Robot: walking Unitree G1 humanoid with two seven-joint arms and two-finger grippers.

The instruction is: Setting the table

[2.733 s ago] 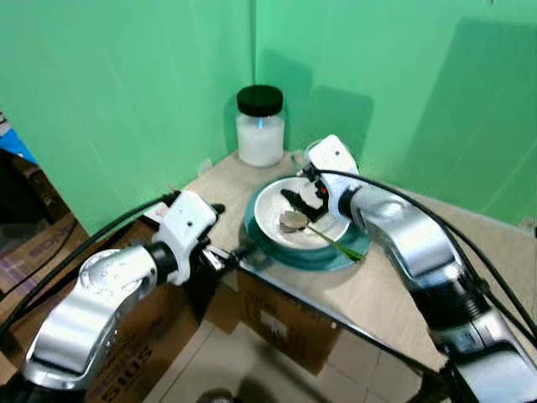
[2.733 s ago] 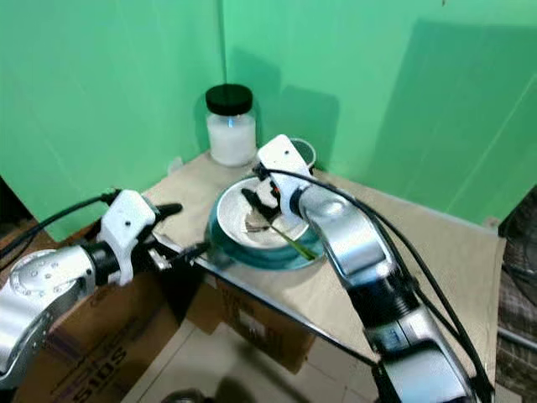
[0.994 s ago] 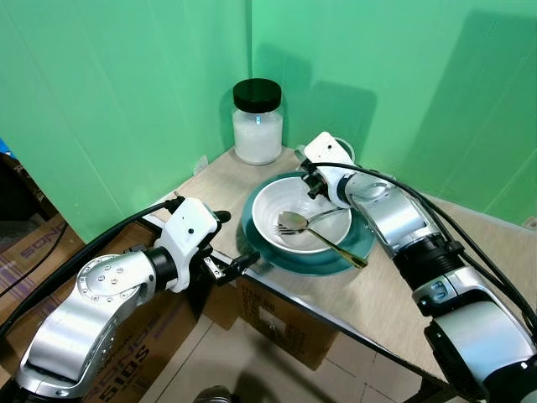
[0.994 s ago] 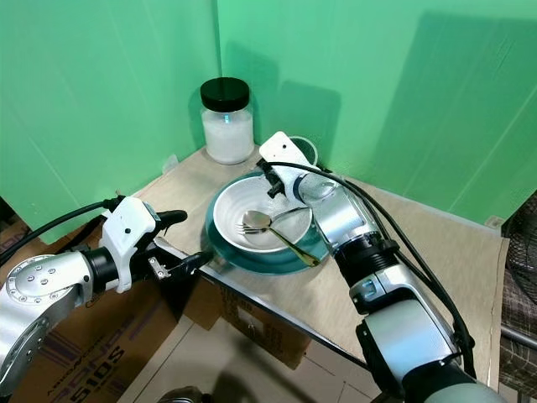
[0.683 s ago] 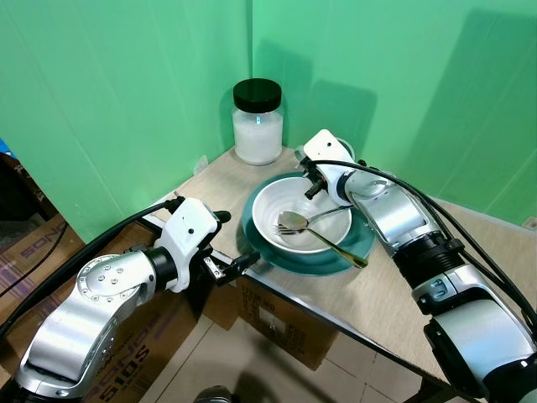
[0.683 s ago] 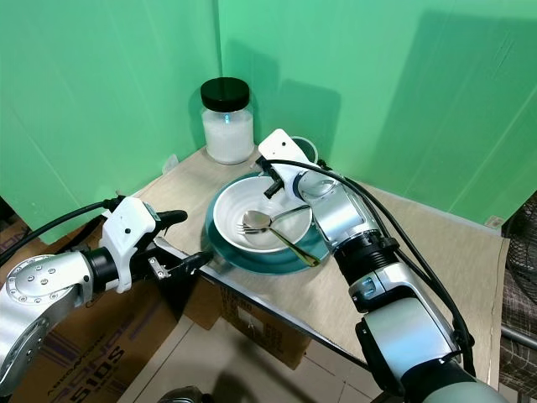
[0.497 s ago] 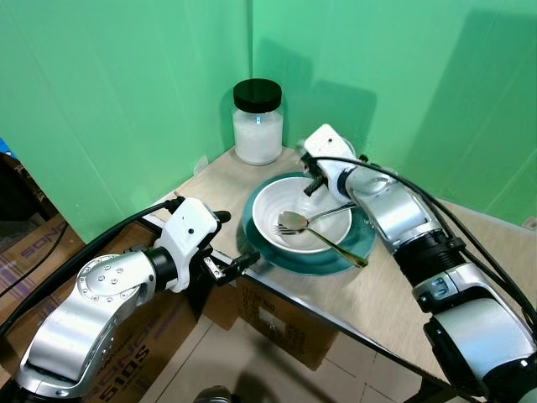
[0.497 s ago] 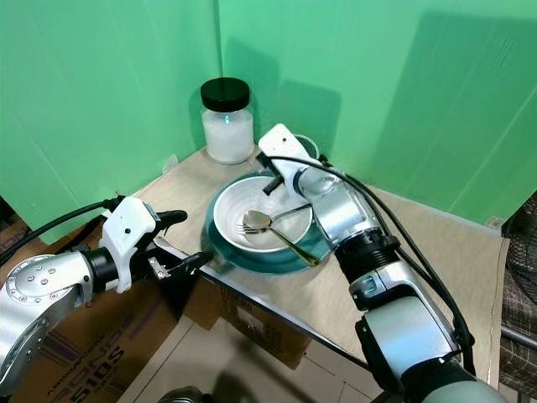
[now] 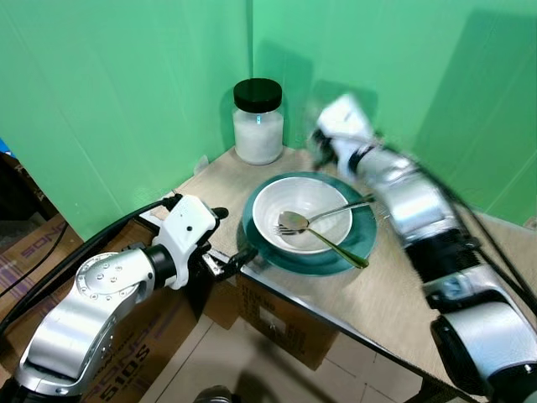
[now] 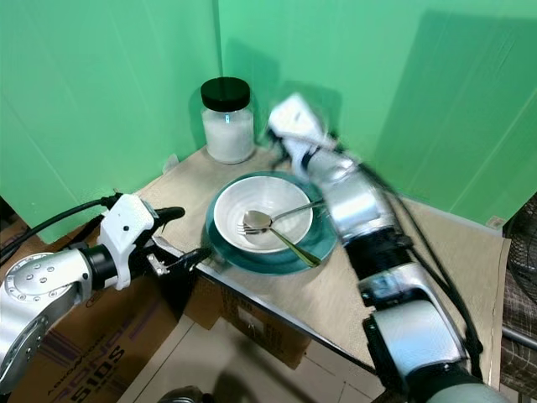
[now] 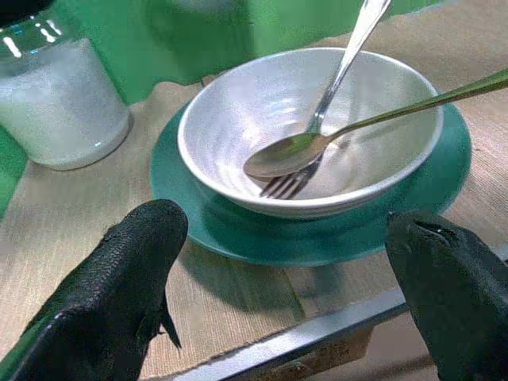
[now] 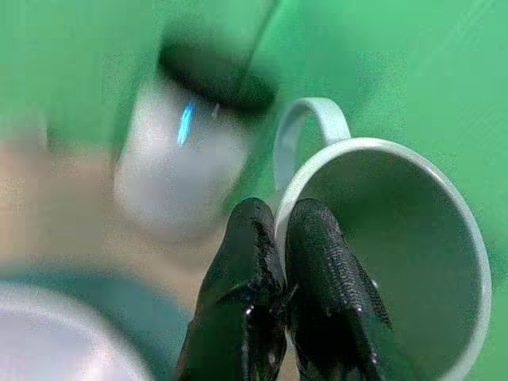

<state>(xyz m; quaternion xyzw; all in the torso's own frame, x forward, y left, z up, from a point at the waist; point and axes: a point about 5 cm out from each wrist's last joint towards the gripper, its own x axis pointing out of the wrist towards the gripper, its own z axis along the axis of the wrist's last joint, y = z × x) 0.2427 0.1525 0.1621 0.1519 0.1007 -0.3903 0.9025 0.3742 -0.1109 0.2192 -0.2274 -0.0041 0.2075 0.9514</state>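
- Black fingers of left gripper spread wide, nothing between them; held at near table edge, aimed at the plate.
- Teal plate on beige table, white bowl seated in it.
- Gold spoon and silver fork lying in bowl, heads together at its near-left side; spoon handle over rim toward near right, fork handle over rim toward far right, crossing at the heads.
- Right gripper raised beyond bowl, blurred; fingers pinched on rim of pale mug, one inside, one outside, beside its handle.
- Black-lidded jar upright at far corner.
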